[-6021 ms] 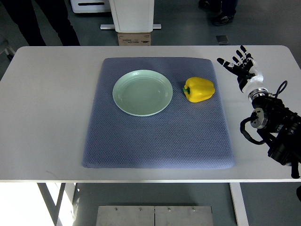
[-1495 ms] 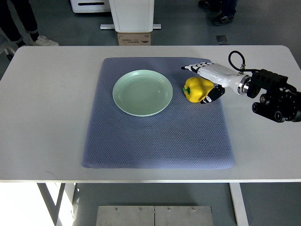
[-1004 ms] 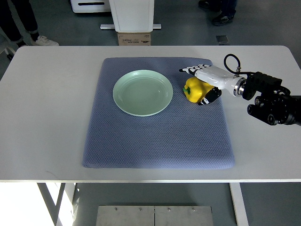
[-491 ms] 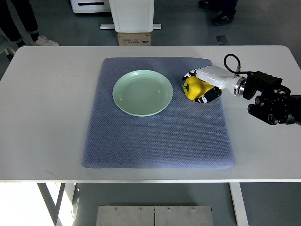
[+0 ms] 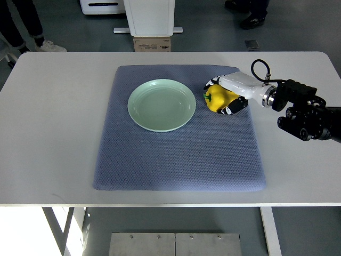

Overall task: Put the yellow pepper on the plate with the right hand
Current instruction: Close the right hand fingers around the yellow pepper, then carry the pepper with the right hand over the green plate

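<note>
On woven mat (image 5: 176,154), glossy pepper (image 5: 217,98)

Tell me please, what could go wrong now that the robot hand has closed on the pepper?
1. The right robot hand wraps the round yellow pepper from the side, so it may slip when lifted.
2. The plate lies close on the mat; a low carry could hit its rim.

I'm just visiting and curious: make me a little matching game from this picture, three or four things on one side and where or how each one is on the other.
Things:
1. yellow pepper
2. plate
3. right robot hand
4. blue mat

States:
A. lies flat on the white table
B. empty, pale green
C. closed around the pepper
D. on the mat, right of the plate

Pairs: 1-D, 2-B, 3-C, 4-A
</note>
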`<act>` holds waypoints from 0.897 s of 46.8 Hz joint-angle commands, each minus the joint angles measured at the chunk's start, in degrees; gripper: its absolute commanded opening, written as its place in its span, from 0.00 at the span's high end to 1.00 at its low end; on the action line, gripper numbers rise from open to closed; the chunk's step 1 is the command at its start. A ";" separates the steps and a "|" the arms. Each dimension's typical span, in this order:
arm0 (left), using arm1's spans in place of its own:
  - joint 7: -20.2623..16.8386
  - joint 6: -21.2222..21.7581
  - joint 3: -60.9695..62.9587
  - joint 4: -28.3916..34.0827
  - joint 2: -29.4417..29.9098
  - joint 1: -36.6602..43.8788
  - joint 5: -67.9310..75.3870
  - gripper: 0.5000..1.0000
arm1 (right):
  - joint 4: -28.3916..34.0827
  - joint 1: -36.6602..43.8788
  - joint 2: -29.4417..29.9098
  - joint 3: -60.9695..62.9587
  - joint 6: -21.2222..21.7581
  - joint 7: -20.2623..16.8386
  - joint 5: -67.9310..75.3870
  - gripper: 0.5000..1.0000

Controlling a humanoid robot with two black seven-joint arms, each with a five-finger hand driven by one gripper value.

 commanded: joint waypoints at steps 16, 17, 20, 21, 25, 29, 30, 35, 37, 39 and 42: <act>0.00 0.04 0.04 0.07 0.00 0.00 0.00 0.00 | -0.64 0.04 0.10 0.04 -2.07 0.01 0.22 1.00; 0.00 0.04 0.04 -0.02 0.00 0.00 0.00 0.00 | -0.64 0.04 0.10 0.04 -2.07 0.01 0.22 1.00; 0.00 0.04 0.04 -0.02 0.00 0.00 0.00 0.00 | -0.64 0.22 0.10 0.04 -2.07 0.01 0.31 1.00; 0.00 -0.05 0.04 -0.02 0.00 0.00 0.00 0.00 | -0.64 0.22 0.10 0.04 -2.07 0.01 0.31 1.00; 0.00 -0.05 -0.04 0.07 0.00 0.00 0.00 0.00 | -0.64 0.39 0.01 0.04 -2.07 0.01 0.31 1.00; 0.00 0.04 -0.04 -0.02 0.00 0.00 0.00 0.00 | -0.64 0.74 -0.08 0.04 -1.98 0.01 0.31 1.00; 0.00 0.04 0.04 0.07 0.00 0.00 0.00 0.00 | -0.64 0.92 -0.17 0.04 -1.98 0.01 0.31 1.00; 0.00 0.04 0.04 -0.02 0.00 0.00 0.00 0.00 | -0.56 1.71 -0.52 0.04 -1.89 0.01 0.31 1.00; 0.00 0.04 -0.04 -0.02 0.00 0.00 0.00 0.00 | -0.56 2.06 -0.61 0.04 -1.89 0.01 0.31 1.00; 0.00 0.04 -0.04 -0.02 0.00 0.00 0.00 0.00 | -0.56 2.24 -0.69 0.04 -1.80 0.01 0.31 1.00; 0.00 0.04 0.04 -0.02 0.00 0.00 0.00 0.00 | -0.56 2.68 -0.61 -0.04 -1.80 0.01 0.31 1.00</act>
